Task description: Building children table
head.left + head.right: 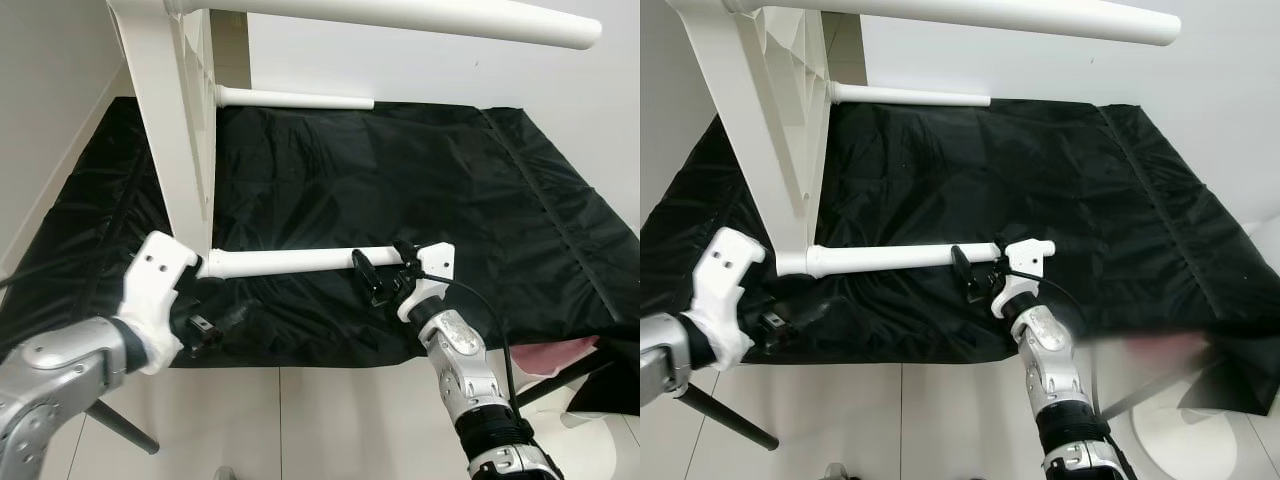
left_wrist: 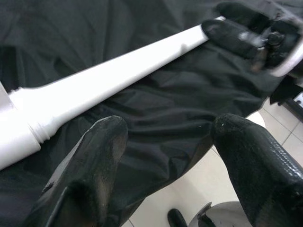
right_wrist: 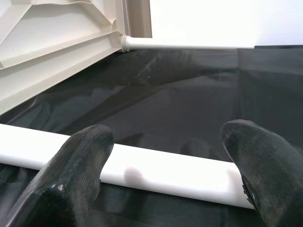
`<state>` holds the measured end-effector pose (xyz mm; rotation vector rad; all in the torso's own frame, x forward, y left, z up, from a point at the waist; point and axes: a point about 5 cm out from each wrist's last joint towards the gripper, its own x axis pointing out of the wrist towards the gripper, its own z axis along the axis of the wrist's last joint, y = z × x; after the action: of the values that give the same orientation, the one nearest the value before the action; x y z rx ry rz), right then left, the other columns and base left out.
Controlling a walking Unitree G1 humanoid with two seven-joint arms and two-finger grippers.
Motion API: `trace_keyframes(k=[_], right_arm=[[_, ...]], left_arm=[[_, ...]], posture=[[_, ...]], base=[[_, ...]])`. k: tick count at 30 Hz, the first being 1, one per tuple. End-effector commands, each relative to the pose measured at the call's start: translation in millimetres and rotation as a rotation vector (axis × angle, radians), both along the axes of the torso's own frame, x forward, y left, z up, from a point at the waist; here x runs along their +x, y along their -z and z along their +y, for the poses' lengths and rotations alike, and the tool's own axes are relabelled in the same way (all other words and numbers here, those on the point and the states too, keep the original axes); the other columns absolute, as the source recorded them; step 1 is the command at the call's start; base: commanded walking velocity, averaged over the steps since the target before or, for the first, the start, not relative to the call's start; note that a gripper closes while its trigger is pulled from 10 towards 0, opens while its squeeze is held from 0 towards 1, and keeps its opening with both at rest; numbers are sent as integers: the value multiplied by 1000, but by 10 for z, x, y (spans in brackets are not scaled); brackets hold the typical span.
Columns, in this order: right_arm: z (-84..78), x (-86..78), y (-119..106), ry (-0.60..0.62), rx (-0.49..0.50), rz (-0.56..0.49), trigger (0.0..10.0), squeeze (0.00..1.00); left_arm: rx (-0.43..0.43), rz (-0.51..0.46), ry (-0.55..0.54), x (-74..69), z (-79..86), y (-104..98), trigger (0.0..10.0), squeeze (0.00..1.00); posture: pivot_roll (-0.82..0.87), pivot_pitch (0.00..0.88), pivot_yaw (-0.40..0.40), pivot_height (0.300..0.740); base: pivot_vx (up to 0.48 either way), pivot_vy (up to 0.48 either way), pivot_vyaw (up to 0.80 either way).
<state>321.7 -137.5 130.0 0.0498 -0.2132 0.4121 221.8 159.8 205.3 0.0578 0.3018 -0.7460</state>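
A white children's table lies on its side on a black sheet [image 1: 400, 170], its top panel [image 1: 175, 130] standing upright at the left. Three legs stick out to the right: the top leg [image 1: 400, 18], the far leg [image 1: 295, 99] and the near leg [image 1: 290, 263]. My right gripper [image 1: 385, 275] is at the near leg's free end, fingers open; the leg [image 3: 156, 172] runs across beneath the fingers [image 3: 90, 146]. My left gripper [image 1: 200, 325] is open just below the leg's threaded base [image 2: 28, 123], not touching it.
The sheet ends at a white tiled floor [image 1: 330, 420] near me. A dark stand leg [image 1: 120, 425] crosses the floor at lower left. Something pink [image 1: 560, 355] and a white round base [image 1: 1180, 430] lie at lower right. White walls close in behind and at the left.
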Motion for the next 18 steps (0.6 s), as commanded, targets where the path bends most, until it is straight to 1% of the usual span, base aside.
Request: trace_keyframes(k=[1, 2, 3, 4, 5, 7, 9, 10, 12, 13, 16, 17, 18], right_arm=[[-36, 18, -40, 38, 0, -26, 10000, 0], [-74, 37, -76, 80, 6, -43, 10000, 0], [-74, 37, -76, 80, 6, -43, 10000, 0], [-100, 53, -107, 112, 13, -55, 10000, 0], [-100, 53, -107, 112, 13, -55, 10000, 0], [-130, 67, -152, 141, 28, -68, 10000, 0], [-130, 67, -152, 141, 28, -68, 10000, 0], [-158, 70, -207, 159, 36, -86, 10000, 0], [-158, 70, -207, 159, 36, -86, 10000, 0], [-177, 66, -231, 170, 36, -96, 10000, 0], [-206, 55, -252, 188, 35, -110, 10000, 0], [-212, 52, -252, 195, 30, -113, 10000, 0], [-226, 44, -244, 212, 27, -114, 10000, 0]], left_arm=[[-34, -1, -85, 129, -41, 89, 10000, 0], [-64, 4, -150, 227, -104, 175, 10000, 0], [-64, 4, -150, 227, -104, 175, 10000, 0], [-75, 14, -192, 295, -167, 241, 10000, 0], [-75, 14, -192, 295, -167, 241, 10000, 0], [-88, 36, -236, 365, -269, 334, 10000, 0], [-88, 36, -236, 365, -269, 334, 10000, 0], [-105, 53, -281, 428, -298, 398, 10000, 0], [-105, 53, -281, 428, -298, 398, 10000, 0], [-114, 57, -300, 460, -297, 416, 10000, 0], [-126, 29, -292, 492, -313, 396, 10000, 0], [-127, 16, -291, 503, -316, 386, 10000, 0], [-133, -24, -290, 529, -327, 364, 10000, 0]], posture=[[84, 65, -48, 740], [83, 67, -45, 740], [83, 67, -45, 740], [81, 72, -42, 740], [81, 72, -42, 740], [71, 76, -33, 740], [71, 76, -33, 740], [55, 80, -22, 740], [55, 80, -22, 740], [50, 82, -20, 740], [40, 82, -15, 740], [36, 83, -15, 740], [30, 83, -15, 740]], base=[[0, 0, 0], [0, 0, 0], [0, 0, 0], [0, 0, 0], [0, 0, 0], [0, 0, 0], [0, 0, 0], [0, 0, 0], [0, 0, 0], [0, 0, 0], [0, 0, 0], [0, 0, 0], [0, 0, 0]])
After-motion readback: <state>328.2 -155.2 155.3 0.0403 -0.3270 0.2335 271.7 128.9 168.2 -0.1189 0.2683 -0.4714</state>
